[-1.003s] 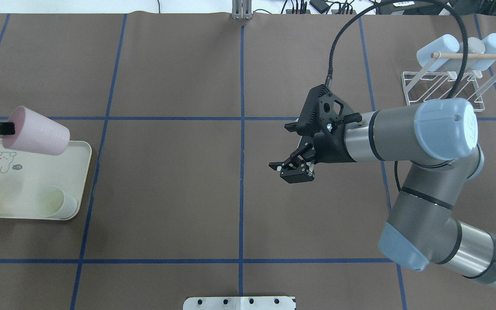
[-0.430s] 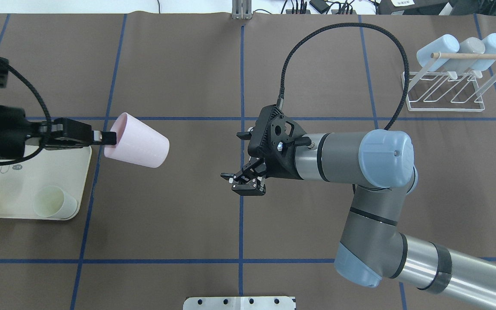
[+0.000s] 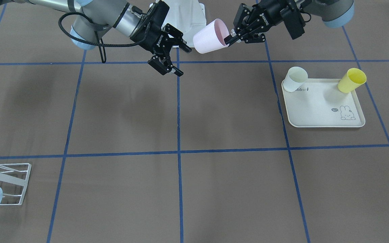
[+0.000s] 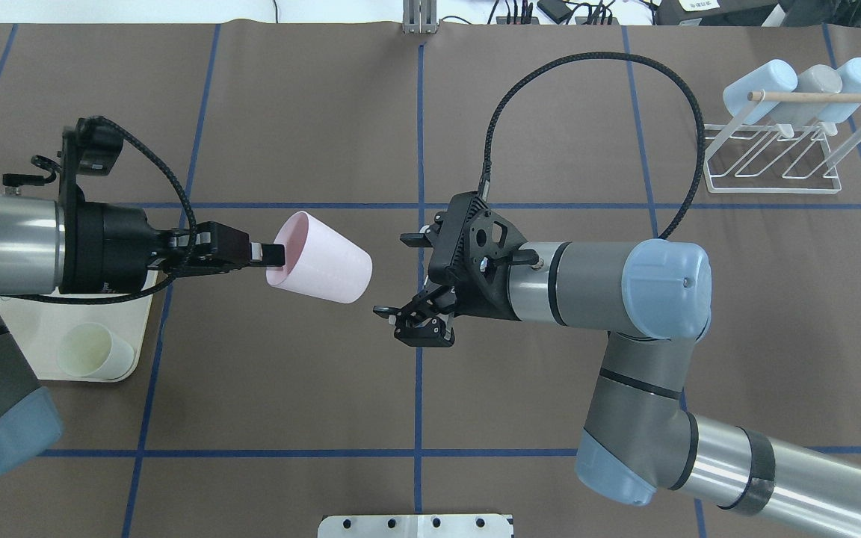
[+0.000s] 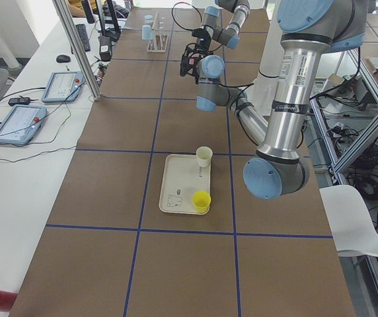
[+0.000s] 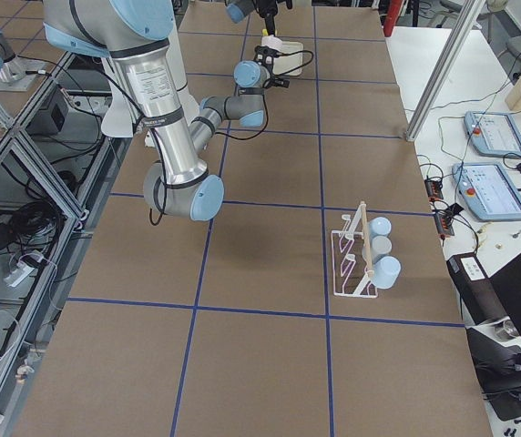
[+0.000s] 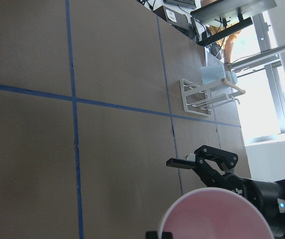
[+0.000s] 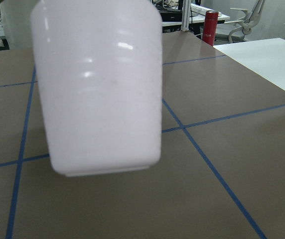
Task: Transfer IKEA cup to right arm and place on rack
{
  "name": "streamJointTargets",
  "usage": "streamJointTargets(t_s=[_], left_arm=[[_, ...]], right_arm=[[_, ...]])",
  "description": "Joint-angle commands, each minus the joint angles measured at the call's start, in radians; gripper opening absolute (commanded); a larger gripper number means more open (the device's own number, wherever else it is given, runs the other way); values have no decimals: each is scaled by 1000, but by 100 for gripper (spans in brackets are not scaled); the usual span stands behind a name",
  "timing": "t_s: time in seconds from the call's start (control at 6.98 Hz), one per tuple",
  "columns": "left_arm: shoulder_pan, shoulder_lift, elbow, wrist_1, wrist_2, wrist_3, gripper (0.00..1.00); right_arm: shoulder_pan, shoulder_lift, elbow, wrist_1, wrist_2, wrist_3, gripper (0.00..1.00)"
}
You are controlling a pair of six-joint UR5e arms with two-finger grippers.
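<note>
The pink IKEA cup (image 4: pixel 322 265) hangs tilted above the table's middle, base toward my right arm. My left gripper (image 4: pixel 273 254) is shut on its rim, also seen from the front (image 3: pixel 230 37) with the cup (image 3: pixel 209 39). My right gripper (image 4: pixel 400 325) stands open a short way from the cup's base, apart from it, with nothing between its fingers (image 3: pixel 184 47). The upper left of the right wrist view is filled by the cup's base and wall (image 8: pixel 100 89). The white wire rack (image 4: pixel 770 161) stands at the far right.
Pale blue and grey cups (image 4: pixel 759 90) hang on the rack's prongs. A cream rabbit-print tray (image 3: pixel 316 111) at the left end carries a whitish cup (image 3: pixel 295 78) and a yellow cup (image 3: pixel 351 80).
My left arm has carried the pink cup from over the tray rightward to the table's middle. My right arm has swung left to meet it, its gripper still open.
</note>
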Motion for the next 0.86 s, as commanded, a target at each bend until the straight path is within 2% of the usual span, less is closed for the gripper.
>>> streamJointTargets(t_s=[0.0,0.29,0.72], left_arm=[[8,-39,36,7,5,-1,0],[14,-44,47,7,6,-1,0],[59,-39,46,7,37,1,0]], right_arm=[[-14,1,10,4,-1,1,99],[-34,-1,1,93,-2,1,99],[-36,-1,0,93,-11,-1,99]])
